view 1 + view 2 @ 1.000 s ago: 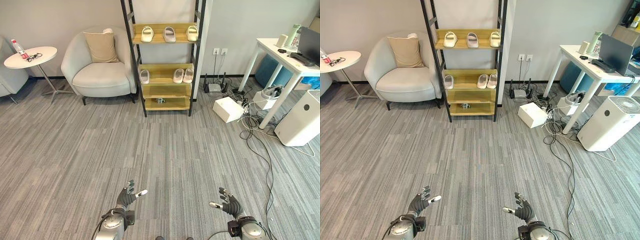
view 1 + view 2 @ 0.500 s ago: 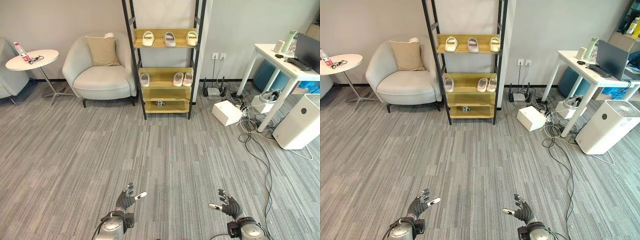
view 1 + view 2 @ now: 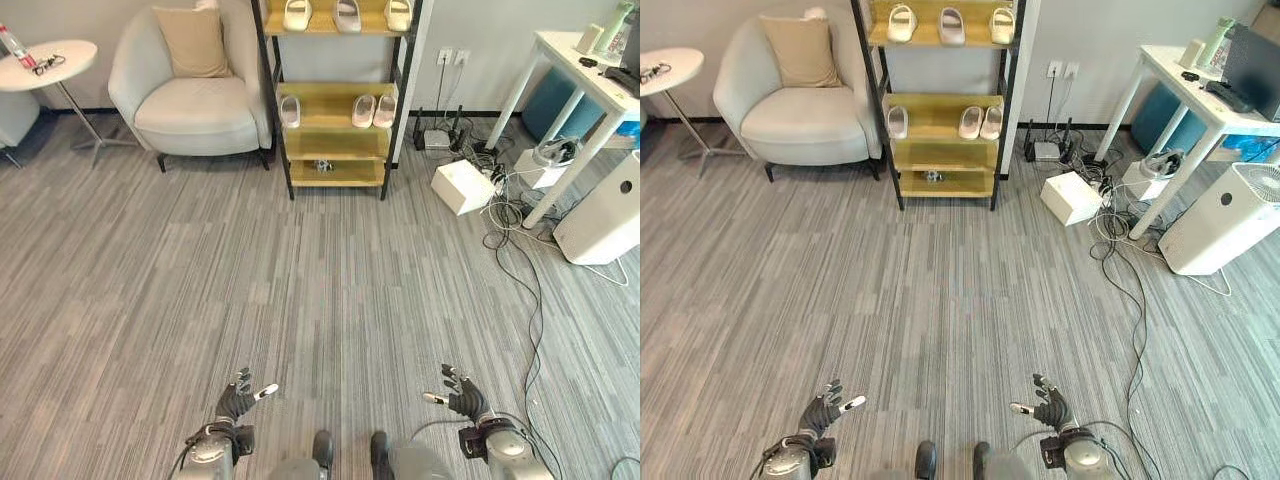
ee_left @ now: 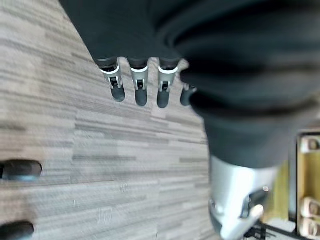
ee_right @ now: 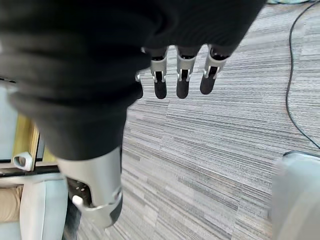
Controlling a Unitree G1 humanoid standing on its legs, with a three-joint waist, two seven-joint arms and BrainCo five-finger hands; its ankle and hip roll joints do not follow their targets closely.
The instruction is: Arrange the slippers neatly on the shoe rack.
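While slippers (image 3: 367, 110) line the rack (image 3: 331, 150) — robot hands hover well apart.

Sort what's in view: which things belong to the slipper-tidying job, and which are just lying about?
Job:
- shoe rack
- three slippers on its top shelf
- three slippers on its middle shelf
- left robot hand and right robot hand, both open, empty

Lying about:
- armchair with cushion
- round side table
- white box
- white desk
- air purifier
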